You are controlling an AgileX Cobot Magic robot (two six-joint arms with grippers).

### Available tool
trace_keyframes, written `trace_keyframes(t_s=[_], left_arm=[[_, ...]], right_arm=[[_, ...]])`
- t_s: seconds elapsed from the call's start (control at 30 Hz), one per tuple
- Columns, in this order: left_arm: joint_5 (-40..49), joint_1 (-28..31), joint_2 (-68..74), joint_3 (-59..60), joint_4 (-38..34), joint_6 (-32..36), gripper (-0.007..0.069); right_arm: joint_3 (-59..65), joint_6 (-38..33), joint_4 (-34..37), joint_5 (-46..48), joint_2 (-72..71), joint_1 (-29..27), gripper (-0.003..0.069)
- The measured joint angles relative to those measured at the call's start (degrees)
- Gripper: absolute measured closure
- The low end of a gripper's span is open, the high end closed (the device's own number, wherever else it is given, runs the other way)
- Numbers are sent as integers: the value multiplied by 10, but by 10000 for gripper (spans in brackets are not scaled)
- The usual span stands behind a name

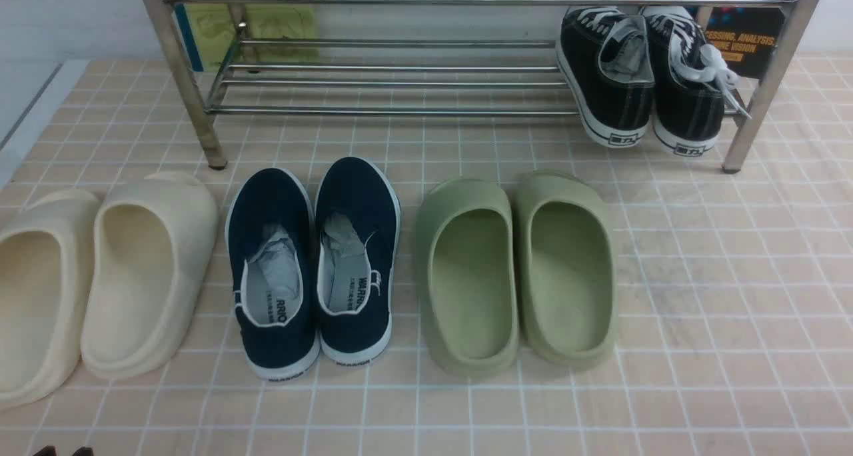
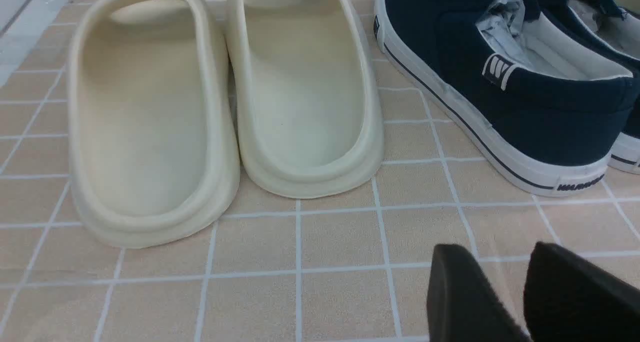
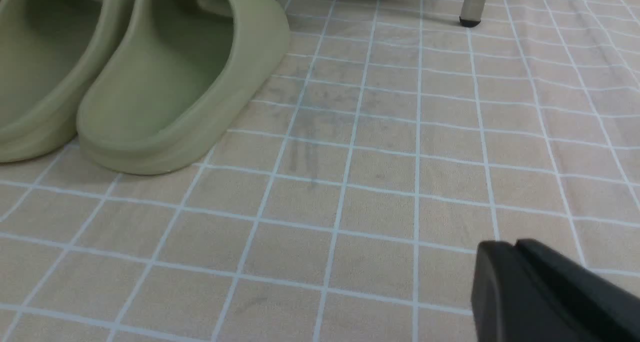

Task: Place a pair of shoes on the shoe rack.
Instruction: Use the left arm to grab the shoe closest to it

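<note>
The pair of shoes, two navy slip-ons with white soles, stands side by side on the tiled floor: the left shoe [image 1: 273,276] and the right shoe [image 1: 356,256], toes toward the shoe rack [image 1: 400,111]. Crumpled paper fills both. The steel rack stands behind them, its lower shelf bare on the left. In the left wrist view my left gripper [image 2: 500,264] hovers open over bare tiles, nothing between its fingers, a short way from the heel of the nearest navy shoe [image 2: 500,97]. Only its tips [image 1: 63,451] show in the front view. My right gripper [image 3: 507,254] is shut and empty, low over the floor.
Cream foam slides [image 1: 100,276] lie left of the navy shoes and green foam slides [image 1: 516,269] lie right of them. Black lace-up sneakers [image 1: 640,76] occupy the right end of the rack's lower shelf. A rack leg [image 3: 472,2] stands beyond the right gripper.
</note>
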Motion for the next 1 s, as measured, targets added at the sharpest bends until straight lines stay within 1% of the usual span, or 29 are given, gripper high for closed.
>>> trace_keyframes(t_s=[1.0], left_arm=[[0,0,0,0,6,0,384]], right_arm=[[0,0,0,0,0,0,558]])
